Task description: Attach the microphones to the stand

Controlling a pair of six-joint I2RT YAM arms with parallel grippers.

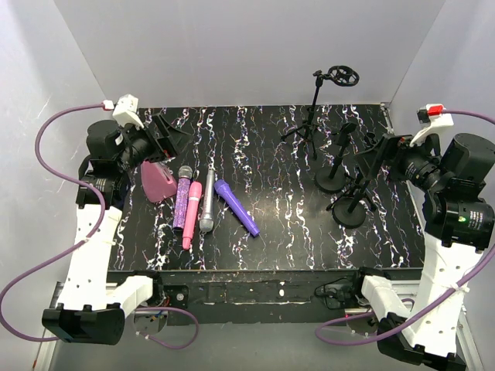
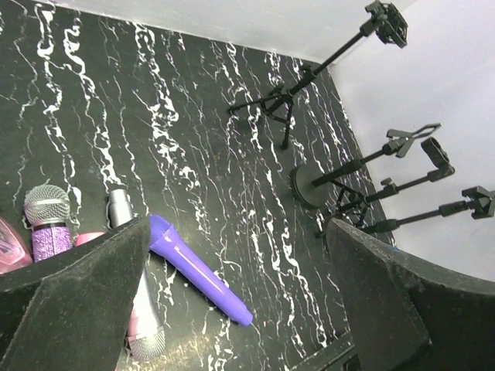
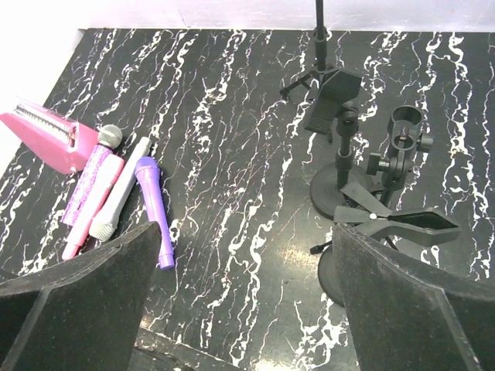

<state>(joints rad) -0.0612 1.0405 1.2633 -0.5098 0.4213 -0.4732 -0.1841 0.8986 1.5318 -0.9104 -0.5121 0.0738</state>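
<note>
Four microphones lie side by side on the black marbled table, left of centre: glittery pink-purple [image 1: 182,198], plain pink [image 1: 192,214], silver-grey [image 1: 208,202] and plain purple [image 1: 237,208]. A black tripod stand [image 1: 313,116] and two round-based stands [image 1: 333,178] [image 1: 348,212] are at the right. My left gripper [image 1: 168,137] is open and empty above the table's far left. My right gripper [image 1: 373,161] is open and empty beside the stands. The left wrist view [image 2: 238,255] shows the purple microphone [image 2: 197,270]. The right wrist view [image 3: 247,232] shows all the microphones, the purple one [image 3: 155,209] nearest, and the stand clamps [image 3: 396,224].
A pink wedge-shaped object [image 1: 157,182] lies just left of the microphones, below my left gripper. White walls close in the table at the back and both sides. The table's front edge [image 1: 263,270] runs above the arm bases.
</note>
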